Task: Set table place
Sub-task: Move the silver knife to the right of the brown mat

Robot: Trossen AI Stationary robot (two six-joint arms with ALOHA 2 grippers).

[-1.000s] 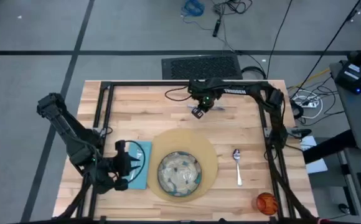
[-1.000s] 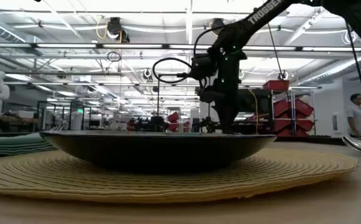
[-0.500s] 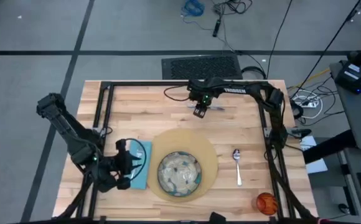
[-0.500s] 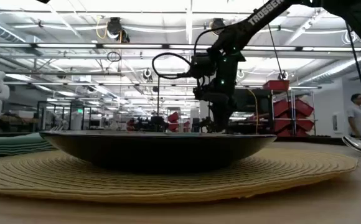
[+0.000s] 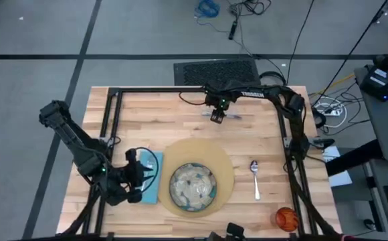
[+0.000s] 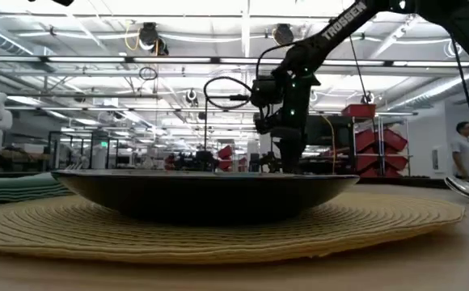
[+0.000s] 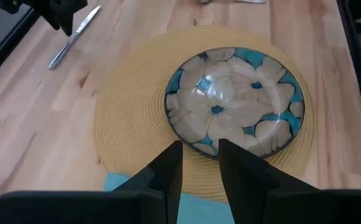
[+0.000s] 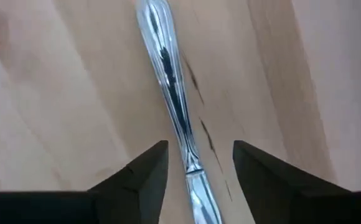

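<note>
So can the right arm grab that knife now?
Probably yes. The right gripper hangs right over the knife with its fingers open on either side of the handle, and nothing lies between them on the bare table.

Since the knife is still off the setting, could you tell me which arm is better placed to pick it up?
Probably the right: its pincer hangs open straddling the knife; the left pincer is over the napkin.

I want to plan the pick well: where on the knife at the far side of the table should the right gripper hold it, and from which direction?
Probably the slim handle of the knife, taken from straight above. It lies flat on the bare table, so only its narrow sides can be pinched. The right gripper already hangs over it, fingers open and straddling the shaft, one on each side.
</note>
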